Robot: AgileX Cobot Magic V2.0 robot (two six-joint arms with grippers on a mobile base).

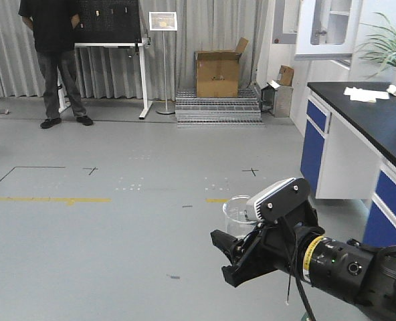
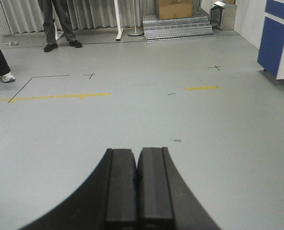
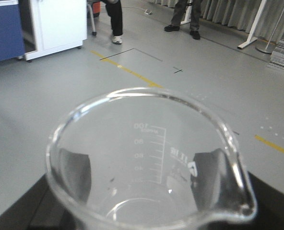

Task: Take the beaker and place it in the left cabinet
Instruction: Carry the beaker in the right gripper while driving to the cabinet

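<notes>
The beaker (image 1: 236,211), clear glass with a pour lip, is held above the grey floor at the lower right of the front view. My right gripper (image 1: 223,257) is shut on it. In the right wrist view the beaker (image 3: 147,158) fills the frame, rim up, white graduation marks on its far wall. The dark fingers (image 3: 77,172) press on both sides of its lower body, where my right gripper (image 3: 144,194) grips it. My left gripper (image 2: 137,160) is shut on nothing, its pads touching, over bare floor. The left cabinet shows at the top left of the right wrist view.
A black-topped bench with blue drawers (image 1: 358,134) runs along the right. A person (image 1: 54,60) stands at the back left by a white-legged board. A cardboard box (image 1: 218,73) sits on metal steps at the back. Yellow tape (image 1: 51,199) crosses the floor.
</notes>
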